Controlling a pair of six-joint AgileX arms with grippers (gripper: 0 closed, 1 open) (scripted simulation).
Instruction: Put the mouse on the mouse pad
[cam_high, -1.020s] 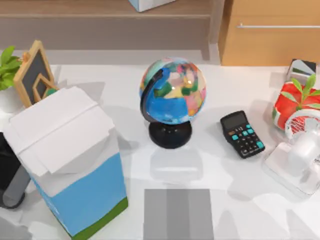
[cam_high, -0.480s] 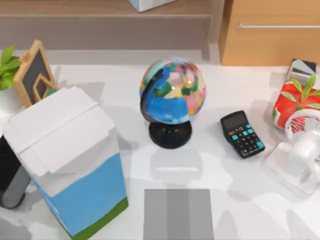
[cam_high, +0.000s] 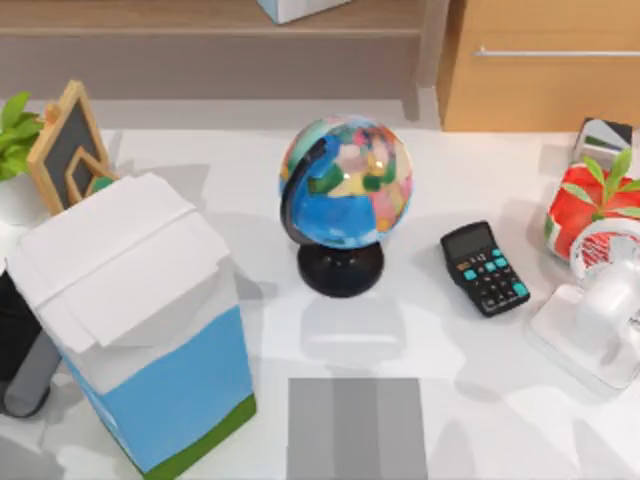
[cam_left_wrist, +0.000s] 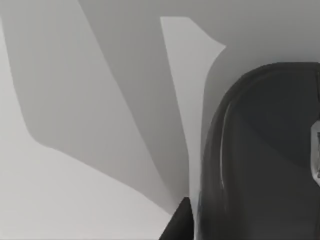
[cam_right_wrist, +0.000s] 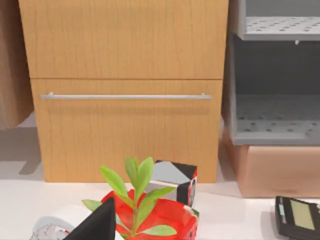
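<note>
Mouse pad lies bare — left arm's pincer state: cannot tell, probably near mouse.

Likely office desk: globe, calculator, wooden drawer cabinet (metal shelving beside).

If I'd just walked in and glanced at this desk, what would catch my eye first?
Probably the colourful globe on its black stand at the middle of the table, then the big white-and-blue carton looming at the left. At the right sit a black calculator with teal keys and a red pot with a green plant; the striped grey mouse pad lies bare at the front.
</note>
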